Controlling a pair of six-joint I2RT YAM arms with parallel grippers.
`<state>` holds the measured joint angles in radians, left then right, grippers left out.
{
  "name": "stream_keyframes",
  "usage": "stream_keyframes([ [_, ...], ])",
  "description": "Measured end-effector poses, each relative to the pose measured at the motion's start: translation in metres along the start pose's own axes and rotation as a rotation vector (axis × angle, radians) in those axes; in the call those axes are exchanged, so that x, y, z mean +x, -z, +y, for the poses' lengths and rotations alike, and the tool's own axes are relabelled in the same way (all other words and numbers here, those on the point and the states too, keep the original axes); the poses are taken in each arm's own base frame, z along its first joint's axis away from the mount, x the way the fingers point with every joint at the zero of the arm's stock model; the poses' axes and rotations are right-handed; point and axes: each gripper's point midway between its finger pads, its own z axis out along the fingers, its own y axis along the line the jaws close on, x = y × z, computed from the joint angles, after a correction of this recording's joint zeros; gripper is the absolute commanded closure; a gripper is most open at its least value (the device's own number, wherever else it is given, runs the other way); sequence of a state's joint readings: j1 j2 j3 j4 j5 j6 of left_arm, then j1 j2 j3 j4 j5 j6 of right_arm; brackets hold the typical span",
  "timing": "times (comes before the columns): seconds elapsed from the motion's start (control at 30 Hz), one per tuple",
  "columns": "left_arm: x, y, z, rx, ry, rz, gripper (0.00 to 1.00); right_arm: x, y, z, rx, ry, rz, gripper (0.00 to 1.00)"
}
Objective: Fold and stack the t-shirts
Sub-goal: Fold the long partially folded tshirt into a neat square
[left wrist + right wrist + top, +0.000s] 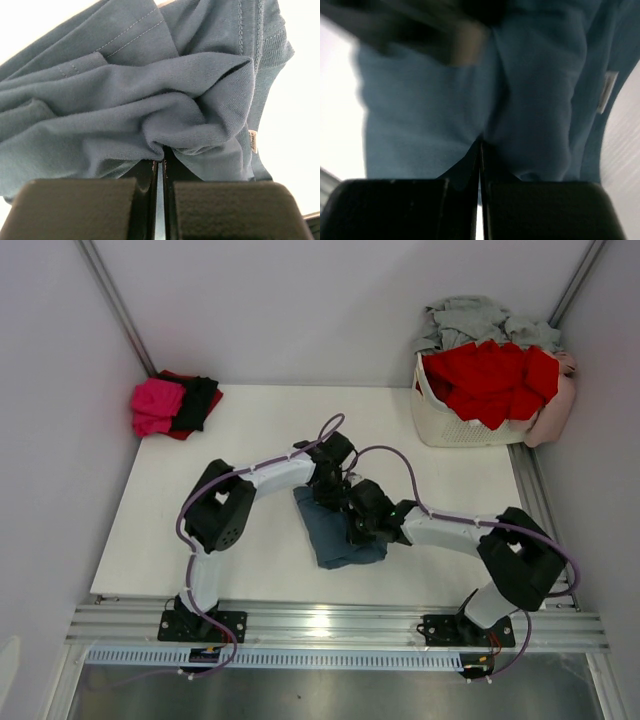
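We see a blue-grey t-shirt (340, 538) bunched up mid-table (180, 480), towards the near edge. Our left claw (161, 156) is closed tight, pinching a fold of it. Our right claw (480, 146) is clamped on the same cloth. A pink t-shirt (156, 406) and a black t-shirt (199, 398) lie at the far left corner.

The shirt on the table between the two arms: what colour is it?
The shirt is plain slate blue-grey, shown best in the left wrist view.
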<state>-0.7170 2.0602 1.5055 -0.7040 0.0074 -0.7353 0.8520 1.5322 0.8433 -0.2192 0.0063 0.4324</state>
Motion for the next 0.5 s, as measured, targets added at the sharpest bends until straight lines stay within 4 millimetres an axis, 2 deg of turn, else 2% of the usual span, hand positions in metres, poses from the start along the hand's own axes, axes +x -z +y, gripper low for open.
stream_keyframes([
  [0.07, -0.001, 0.000, 0.001, -0.007, 0.010, -0.005, 0.99, 0.016, -0.013, -0.008, 0.017, -0.021, 0.040, 1.00],
  [0.27, -0.003, -0.001, 0.003, -0.022, 0.028, -0.018, 0.99, 0.013, -0.014, -0.006, 0.002, -0.053, 0.014, 1.00],
  [0.43, -0.003, -0.001, 0.003, -0.027, 0.037, -0.019, 0.99, 0.025, -0.001, -0.009, 0.028, -0.065, 0.024, 1.00],
  [0.5, -0.003, 0.000, 0.004, -0.027, 0.042, -0.023, 0.91, 0.039, 0.010, -0.013, 0.049, -0.068, 0.058, 1.00],
])
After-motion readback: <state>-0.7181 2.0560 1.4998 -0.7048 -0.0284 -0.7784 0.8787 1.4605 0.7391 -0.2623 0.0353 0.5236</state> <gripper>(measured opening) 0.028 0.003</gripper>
